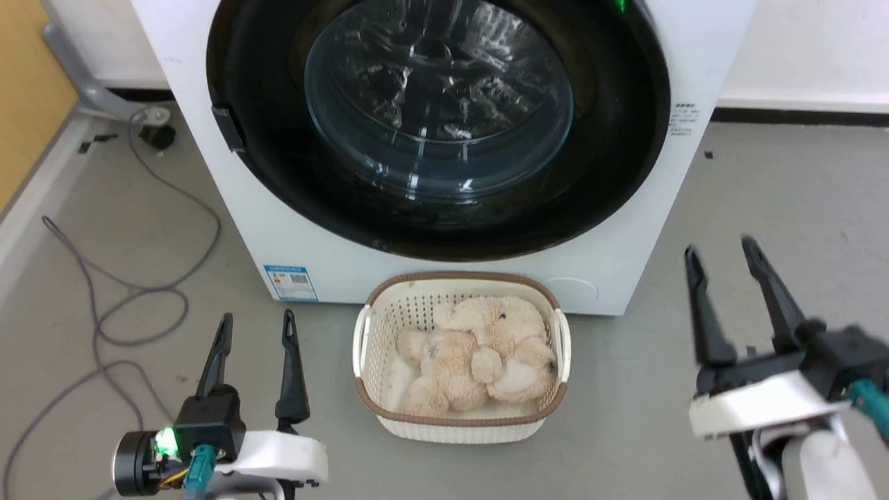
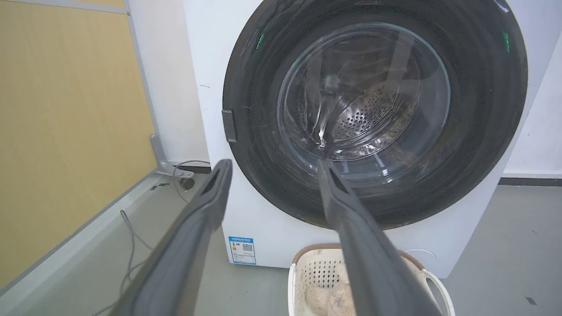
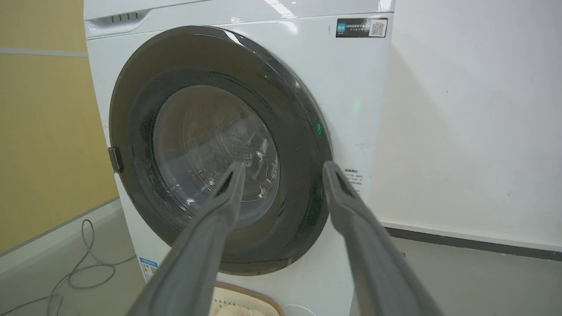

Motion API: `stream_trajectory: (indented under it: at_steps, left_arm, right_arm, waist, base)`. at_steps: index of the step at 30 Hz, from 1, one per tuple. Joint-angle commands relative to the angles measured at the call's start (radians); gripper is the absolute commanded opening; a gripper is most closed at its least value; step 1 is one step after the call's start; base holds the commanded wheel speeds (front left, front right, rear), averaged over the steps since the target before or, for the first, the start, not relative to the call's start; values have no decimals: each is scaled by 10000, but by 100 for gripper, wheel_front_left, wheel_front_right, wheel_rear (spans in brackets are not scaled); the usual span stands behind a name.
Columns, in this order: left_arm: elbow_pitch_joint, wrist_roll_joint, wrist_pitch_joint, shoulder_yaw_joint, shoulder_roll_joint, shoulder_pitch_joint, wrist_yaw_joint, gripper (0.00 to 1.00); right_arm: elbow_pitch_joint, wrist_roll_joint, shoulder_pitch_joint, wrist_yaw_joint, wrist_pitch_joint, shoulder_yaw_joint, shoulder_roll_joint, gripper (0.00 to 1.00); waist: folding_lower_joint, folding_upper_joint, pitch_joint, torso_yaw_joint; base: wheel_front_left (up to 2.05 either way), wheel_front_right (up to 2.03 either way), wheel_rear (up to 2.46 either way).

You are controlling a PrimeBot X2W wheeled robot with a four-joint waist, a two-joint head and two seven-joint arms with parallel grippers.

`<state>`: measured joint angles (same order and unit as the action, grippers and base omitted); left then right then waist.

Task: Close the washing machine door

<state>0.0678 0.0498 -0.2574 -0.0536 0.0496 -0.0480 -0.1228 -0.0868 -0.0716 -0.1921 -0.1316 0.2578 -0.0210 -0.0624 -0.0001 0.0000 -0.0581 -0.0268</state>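
Head view: the door (image 1: 437, 118) sits flush in the washer (image 1: 292, 243), seemingly shut. The left gripper (image 1: 257, 316) and right gripper (image 1: 719, 246) hang in front of the washer, jaws apart, holding nothing.
Left wrist view: no gap at the door's rim.
Right wrist view: the same.
The closing step looks done. Next is probably drawing the right gripper back from the washer.

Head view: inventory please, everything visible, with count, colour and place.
washing machine: one, white, centre back
washing machine door: one, black rim with clear glass, flat against the machine's front
sticker: one, blue, low left on the machine's front
basket: one, cream with brown rim, floor before the machine
plush toy: one, beige, in the basket
cable: one, grey, floor at left
left gripper: one, dark fingers, open, lower left
right gripper: one, dark fingers, open, lower right
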Motion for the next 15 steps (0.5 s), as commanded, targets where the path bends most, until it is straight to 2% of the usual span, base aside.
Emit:
stream_trajectory:
  at_steps: [1,8,15]
  left_arm:
    - [23,-69,-44,21,7,190,27,100]
    - [84,-94,-44,53,7,584,66,100]
    - [113,-49,-44,-93,7,726,162,100]
  right_arm:
    - [5,22,282,9,40,14,65,100]
    - [9,-642,1459,9,40,426,117,100]
    - [37,-820,1836,9,40,413,120,100]
  waist:
    - [1,0,112,2]
    - [1,0,443,0]
    - [1,0,548,-106]
  base:
    - [0,0,0]
    - [0,0,0]
    - [0,0,0]
